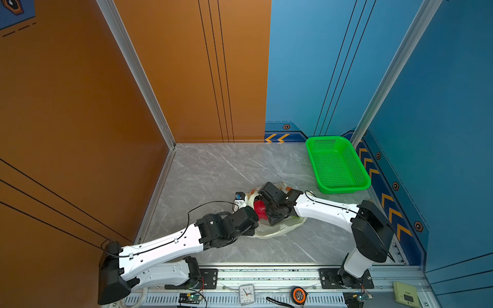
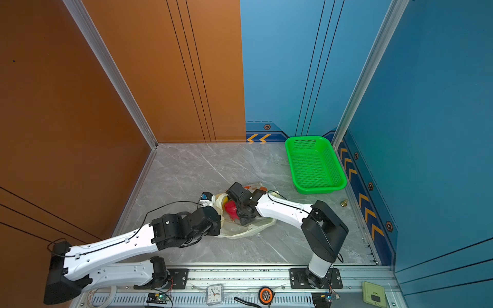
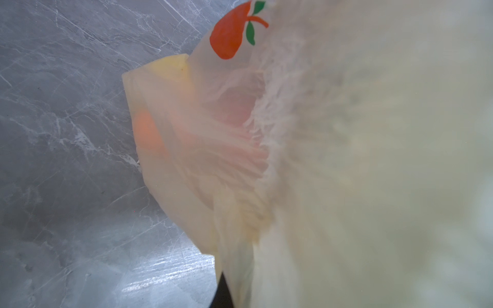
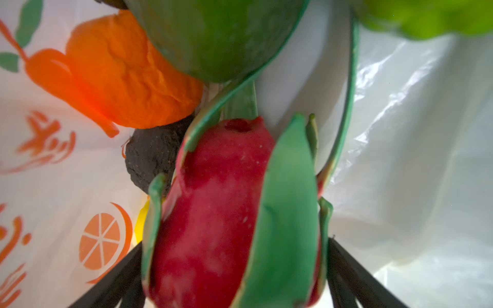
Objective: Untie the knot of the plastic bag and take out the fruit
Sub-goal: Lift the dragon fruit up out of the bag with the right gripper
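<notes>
Working inside the plastic bag (image 1: 277, 232) near the front middle of the grey table (image 1: 213, 170), with the untying apparently finished: finding no knot in any view, and seeing the mouth gaping wide enough to admit an arm. Pinching the left edge of the bag in the left gripper (image 1: 250, 231), clamped tight and pulling the thin film taut across the left wrist view. Pushing the right gripper (image 4: 234, 244) into the opening, with jaws spread wide on either side of the dragon fruit (image 4: 213, 213), close against its green scales but not yet showing a firm squeeze. Leaving an orange (image 4: 128, 77), a large green fruit (image 4: 213, 34), a dark avocado (image 4: 152, 157) and a sliver of something yellow (image 4: 140, 221) crowded around it inside the bag. Leaving the green basket (image 1: 346, 190) well apart at the far right corner, with no fruit in it in either top view. Judging the job as roughly at its midpoint: opening done, emptying only starting, with closing on the dragon fruit, lifting it clear and fetching every other piece all left to do.
</notes>
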You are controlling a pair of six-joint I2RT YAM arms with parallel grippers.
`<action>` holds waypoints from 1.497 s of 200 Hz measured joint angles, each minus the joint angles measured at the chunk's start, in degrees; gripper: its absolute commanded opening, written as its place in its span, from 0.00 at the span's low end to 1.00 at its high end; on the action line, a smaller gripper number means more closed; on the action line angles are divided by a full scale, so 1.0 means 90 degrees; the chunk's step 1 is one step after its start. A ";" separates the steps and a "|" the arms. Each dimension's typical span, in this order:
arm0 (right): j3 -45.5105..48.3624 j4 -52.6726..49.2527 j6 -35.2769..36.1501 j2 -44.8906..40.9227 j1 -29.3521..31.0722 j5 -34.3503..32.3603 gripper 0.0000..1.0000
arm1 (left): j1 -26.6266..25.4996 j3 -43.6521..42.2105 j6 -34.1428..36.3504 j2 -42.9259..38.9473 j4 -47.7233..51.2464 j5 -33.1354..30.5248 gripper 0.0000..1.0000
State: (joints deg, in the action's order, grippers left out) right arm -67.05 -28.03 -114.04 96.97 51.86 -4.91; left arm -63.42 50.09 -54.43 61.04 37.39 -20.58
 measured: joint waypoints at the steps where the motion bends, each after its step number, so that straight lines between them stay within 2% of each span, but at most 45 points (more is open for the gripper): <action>1: 0.0000 0.0002 0.0007 -0.0005 0.0000 0.0000 0.29 | 0.0000 0.0000 0.0002 -0.0002 0.0000 0.0000 0.00; 36: 0.0000 -0.0022 0.0260 -0.0097 -0.0002 -0.0063 0.21 | 0.0000 -0.0022 0.0000 -0.0002 0.0000 0.0000 0.00; 82: -0.0002 -0.0148 0.0534 -0.0367 -0.0002 -0.0151 0.16 | 0.0000 -0.0022 0.0002 -0.0002 0.0000 0.0000 0.00; 167: -0.0420 -0.0682 0.1341 -0.0466 0.0051 -0.0151 0.12 | 0.0000 -0.0032 0.0002 -0.0010 0.0000 0.0000 0.00; 222: -0.0461 -0.1008 0.1877 -0.0889 0.0109 -0.0134 0.10 | 0.0000 -0.0032 0.0002 -0.0010 0.0002 0.0000 0.00; 299: -0.0721 -0.1549 0.2968 -0.0937 0.0182 -0.0078 0.09 | 0.0002 -0.0032 0.0007 -0.0010 0.0005 0.0002 0.00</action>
State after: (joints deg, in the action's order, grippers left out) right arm -73.54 -41.98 -87.33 88.53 53.49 -5.61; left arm -63.40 49.80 -54.37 60.95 37.43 -20.56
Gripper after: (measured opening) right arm 0.905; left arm 0.045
